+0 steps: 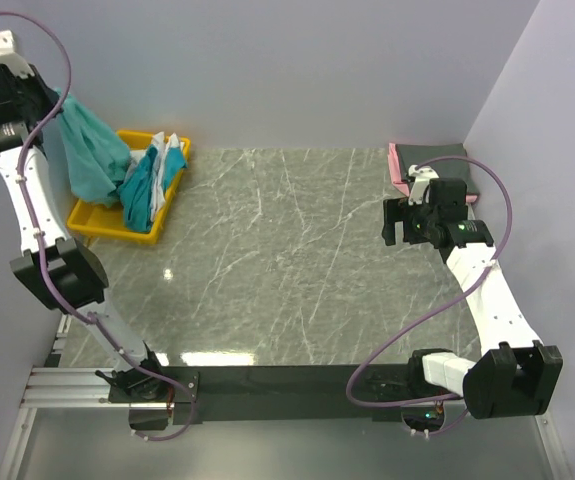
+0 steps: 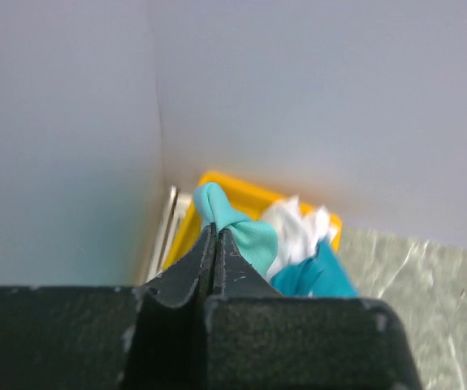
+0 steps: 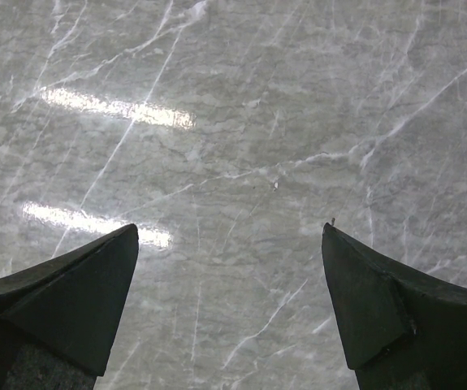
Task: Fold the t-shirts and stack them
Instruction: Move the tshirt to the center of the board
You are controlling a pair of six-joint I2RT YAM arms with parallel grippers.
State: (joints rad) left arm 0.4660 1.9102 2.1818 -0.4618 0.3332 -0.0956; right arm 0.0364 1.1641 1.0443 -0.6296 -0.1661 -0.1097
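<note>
My left gripper (image 1: 55,100) is raised high at the far left, shut on a sea-green t-shirt (image 1: 92,150) that hangs down over the yellow bin (image 1: 102,222). In the left wrist view the gripper (image 2: 214,230) pinches a bunch of the sea-green shirt (image 2: 245,231). A teal shirt (image 1: 147,185) and a white shirt (image 1: 170,152) lie in the bin; they also show in the left wrist view, teal (image 2: 318,276) and white (image 2: 294,227). Folded dark grey (image 1: 447,158) and pink (image 1: 397,165) shirts are stacked at the far right. My right gripper (image 1: 395,226) is open and empty above the table (image 3: 233,146).
The yellow bin (image 2: 233,188) stands at the table's far left corner against the walls. Grey walls close in the back and both sides. The marble tabletop (image 1: 297,260) spreads between bin and stack. The right arm hovers just in front of the stack.
</note>
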